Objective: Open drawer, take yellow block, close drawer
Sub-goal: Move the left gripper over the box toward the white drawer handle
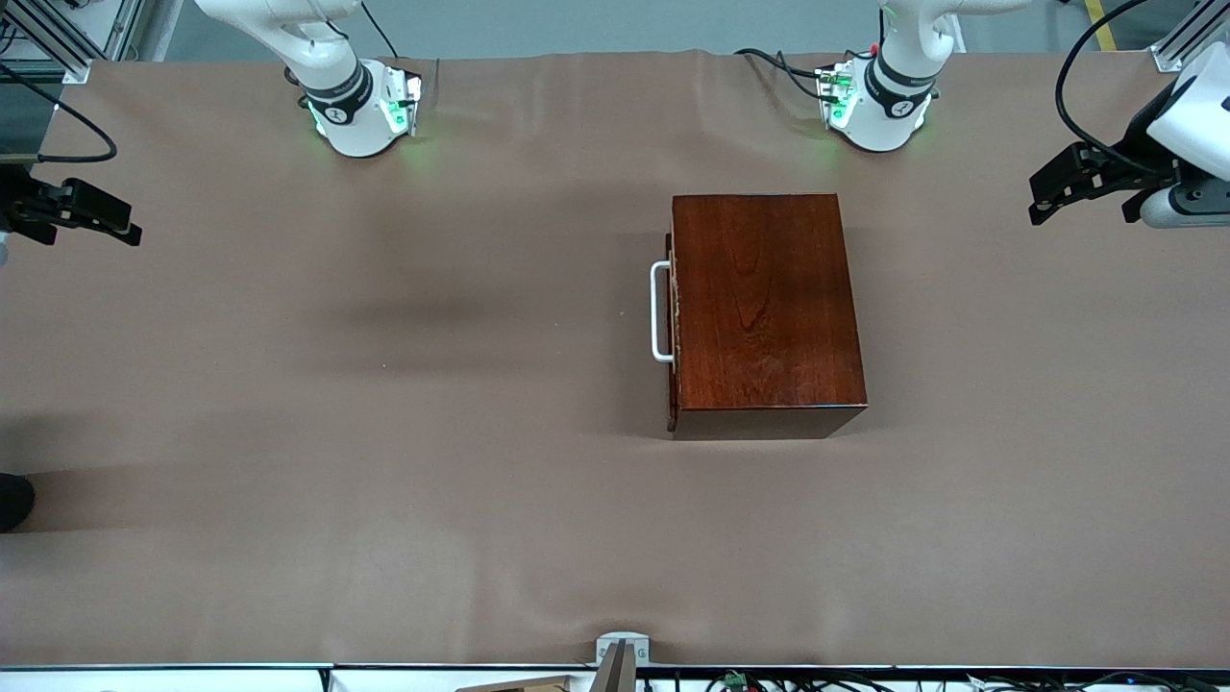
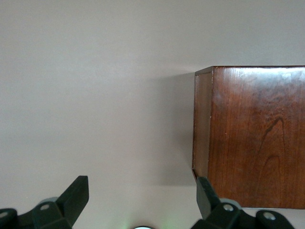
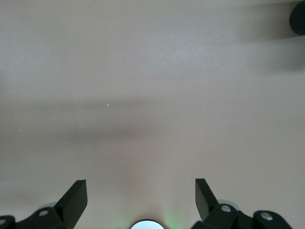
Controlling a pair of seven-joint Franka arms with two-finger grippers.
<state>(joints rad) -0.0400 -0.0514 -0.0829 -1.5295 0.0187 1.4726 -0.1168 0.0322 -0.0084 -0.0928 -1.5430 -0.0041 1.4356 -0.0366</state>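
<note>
The glossy dark reddish-brown wooden box (image 1: 764,312) stands on the table toward the left arm's end. Its drawer is pushed in, with the white bar handle (image 1: 660,312) facing the right arm's end. The box also shows in the left wrist view (image 2: 252,136). The yellow block is hidden. My left gripper (image 1: 1043,197) is open and empty, up in the air over the table's edge at the left arm's end; its fingers (image 2: 76,193) frame bare table. My right gripper (image 1: 120,223) is open and empty over the table's edge at the right arm's end, its fingers (image 3: 76,195) over bare table.
The brown table cover (image 1: 384,384) lies flat around the box. A small grey bracket (image 1: 620,654) sits at the table's edge nearest the front camera. A dark round object (image 1: 14,500) shows at the right arm's end.
</note>
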